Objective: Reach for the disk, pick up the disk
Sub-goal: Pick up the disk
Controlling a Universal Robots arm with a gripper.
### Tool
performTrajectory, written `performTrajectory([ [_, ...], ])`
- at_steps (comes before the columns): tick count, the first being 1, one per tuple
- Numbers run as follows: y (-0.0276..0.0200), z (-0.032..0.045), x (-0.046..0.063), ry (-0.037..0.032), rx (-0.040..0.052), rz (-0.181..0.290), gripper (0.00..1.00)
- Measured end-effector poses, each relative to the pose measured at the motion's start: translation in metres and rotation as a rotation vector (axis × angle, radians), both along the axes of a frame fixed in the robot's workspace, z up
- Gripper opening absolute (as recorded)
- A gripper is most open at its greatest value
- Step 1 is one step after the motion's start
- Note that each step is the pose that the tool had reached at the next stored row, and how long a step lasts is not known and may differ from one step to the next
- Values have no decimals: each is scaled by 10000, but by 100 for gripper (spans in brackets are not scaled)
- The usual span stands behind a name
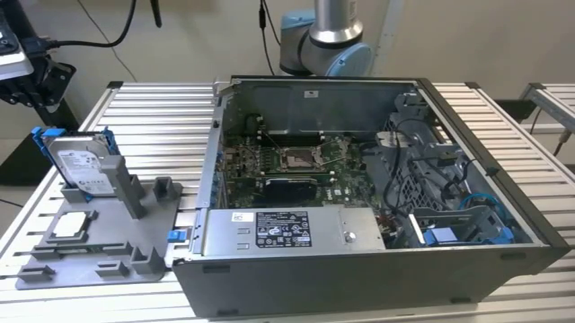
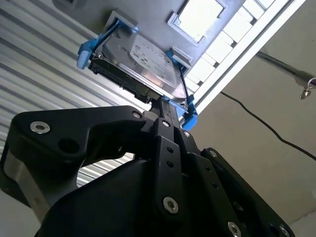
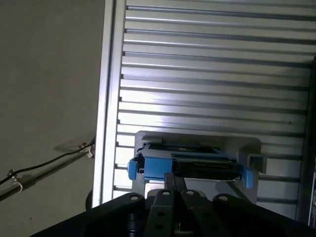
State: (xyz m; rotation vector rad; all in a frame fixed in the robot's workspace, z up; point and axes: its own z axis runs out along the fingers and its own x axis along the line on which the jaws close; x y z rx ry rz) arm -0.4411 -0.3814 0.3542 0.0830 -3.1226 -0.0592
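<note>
The disk [image 1: 83,166] stands on edge in a slot of the grey fixture [image 1: 99,252] at the exterior view's left, its white label facing out and its blue bracket round the edges. My black gripper [image 1: 27,84] hangs above and to the left of it, apart from it. In the second wrist view the disk [image 2: 143,64] lies just past the fingertips [image 2: 167,109], which sit side by side with nothing between them. The first wrist view looks down on the disk's top edge [image 3: 190,167] beyond my gripper [image 3: 174,183].
An open computer case [image 1: 378,202] takes up the middle and right of the slatted metal table [image 1: 161,114]. A small square silver chip [image 1: 72,225] rests on the grey fixture. The arm's base [image 1: 324,40] stands behind the case. Cables hang off the table's edge.
</note>
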Motion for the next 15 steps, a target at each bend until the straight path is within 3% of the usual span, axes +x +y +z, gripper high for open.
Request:
performTrajectory([
  [9, 0, 0, 0, 1, -1, 44, 0],
  [15, 0, 0, 0, 0, 0, 579, 0],
])
